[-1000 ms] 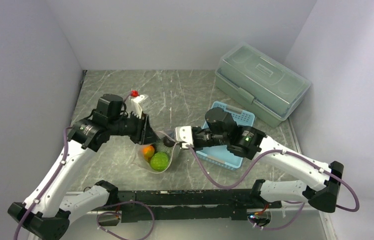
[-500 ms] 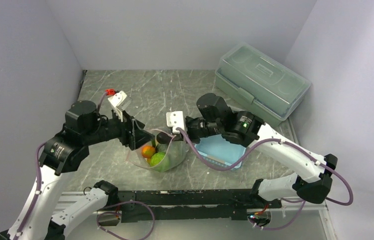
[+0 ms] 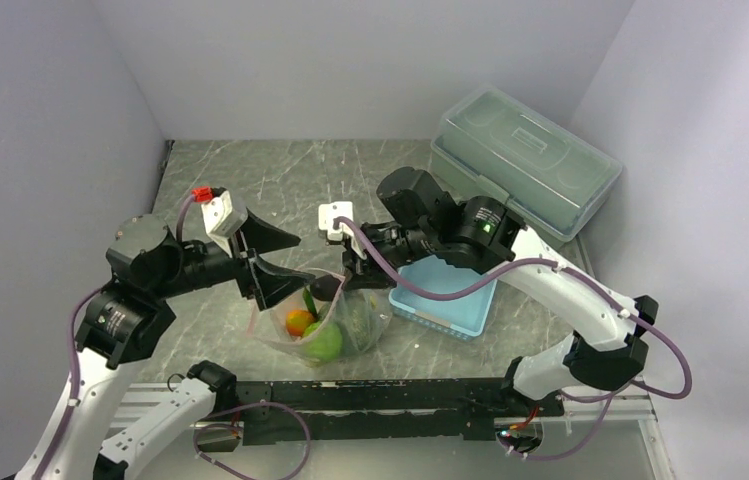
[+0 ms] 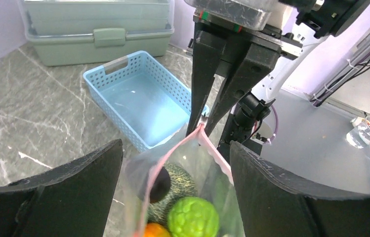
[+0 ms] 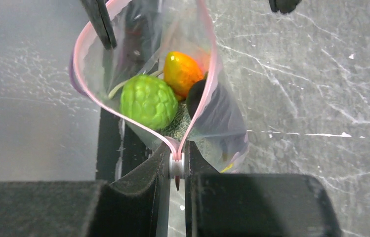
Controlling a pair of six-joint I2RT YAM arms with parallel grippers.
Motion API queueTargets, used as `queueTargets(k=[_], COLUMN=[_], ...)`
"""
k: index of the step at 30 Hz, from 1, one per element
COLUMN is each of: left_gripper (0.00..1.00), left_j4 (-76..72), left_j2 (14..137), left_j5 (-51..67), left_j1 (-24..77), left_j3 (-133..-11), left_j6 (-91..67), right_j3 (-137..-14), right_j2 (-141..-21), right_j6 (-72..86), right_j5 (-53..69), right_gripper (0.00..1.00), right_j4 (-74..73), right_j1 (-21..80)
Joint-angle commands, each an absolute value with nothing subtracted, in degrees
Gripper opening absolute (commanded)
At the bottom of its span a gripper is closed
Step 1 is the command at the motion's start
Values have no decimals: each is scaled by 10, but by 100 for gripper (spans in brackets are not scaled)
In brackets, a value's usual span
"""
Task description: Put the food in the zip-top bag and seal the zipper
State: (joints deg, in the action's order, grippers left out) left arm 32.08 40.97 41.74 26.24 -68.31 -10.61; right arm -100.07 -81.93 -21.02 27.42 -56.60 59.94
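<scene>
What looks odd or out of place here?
The zip-top bag is held only by the right gripper, pinching one end of the zipper. Its mouth gapes unsealed over the food, while the left gripper is open, gripping nothing.

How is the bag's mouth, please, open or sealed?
Open: its pink strip gapes in a loop over the fruit, pinched only at the right gripper.

The zip-top bag (image 5: 225,123) is clear, its zipper (image 5: 211,59) pale pink. The bumpy fruit (image 5: 148,101) is lime green, one piece (image 5: 182,71) orange-red, the melon (image 4: 182,174) dark green with pale netting, the eggplant (image 4: 159,183) near-black purple. The perforated basket (image 4: 143,103) is light blue, the lidded box (image 4: 99,37) translucent grey-green, the table (image 4: 29,113) grey marble veined white.
</scene>
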Motion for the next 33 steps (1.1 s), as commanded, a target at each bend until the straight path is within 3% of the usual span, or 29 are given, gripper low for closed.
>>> queueTargets(k=[1,13,33], left_gripper=[84,81,71], left_j4=[221,137,169], left_j2=[406,437,454], left_j5=[470,544,580], left_j1=[264,264,265], left_j3=[-667,-640,-589], left_j6=[-105,-162,-113], right_j3=[-1066,-1096,-1198], right_j2=[-825,-834,-912], right_j6=[-145,-59,23], right_j5=[288,226,189], right_gripper=[0,0,0], right_j4=[-592,-618,-664], right_j1=[611,624,622])
